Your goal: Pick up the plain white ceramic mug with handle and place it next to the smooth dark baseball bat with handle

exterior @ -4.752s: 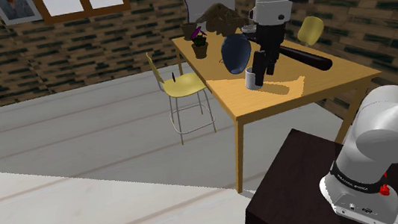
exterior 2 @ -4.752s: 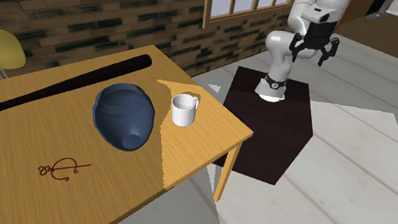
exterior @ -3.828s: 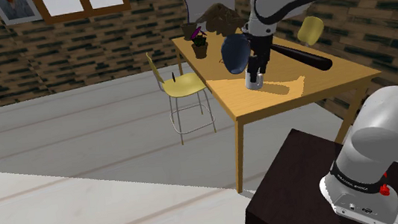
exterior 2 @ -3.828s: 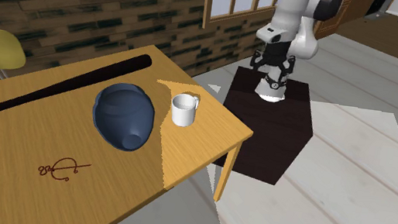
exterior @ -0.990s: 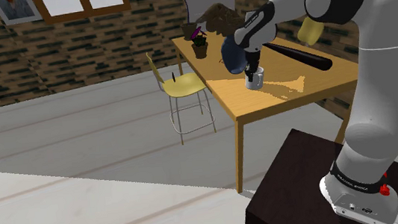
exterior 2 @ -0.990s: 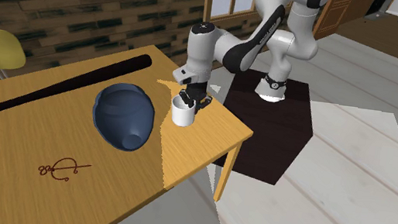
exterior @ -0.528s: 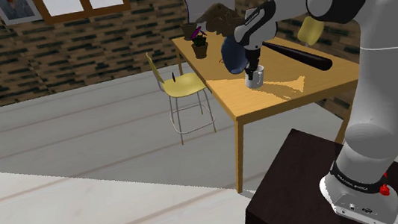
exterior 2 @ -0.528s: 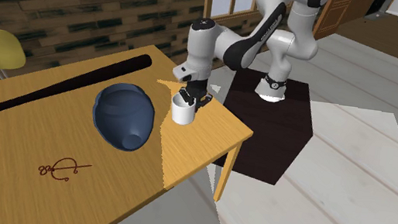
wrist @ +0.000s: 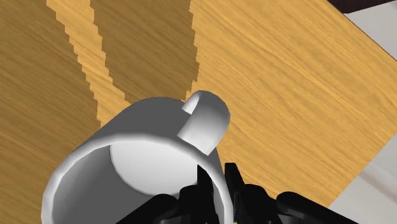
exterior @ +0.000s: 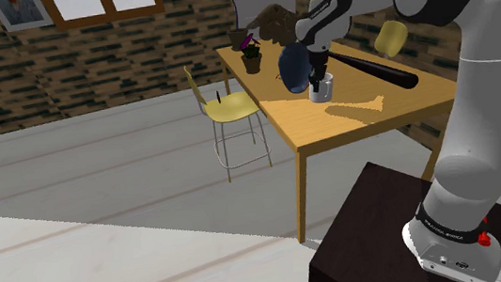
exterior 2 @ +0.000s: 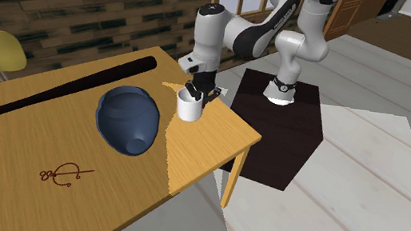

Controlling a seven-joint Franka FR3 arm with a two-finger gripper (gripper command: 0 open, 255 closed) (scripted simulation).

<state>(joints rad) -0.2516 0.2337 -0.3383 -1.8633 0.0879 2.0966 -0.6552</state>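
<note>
Nearly closed, jaws pinching white mug (wrist: 137, 156) rim

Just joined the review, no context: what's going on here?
The arm has its tool shut on the rim of the mug, one finger inside and one outside. The mug seems to hang just above the table, near its corner. The bat lies farther along the table, apart from the mug.

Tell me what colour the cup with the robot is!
White, plain all over with no pattern. The mug shows best in the wrist view.
</note>
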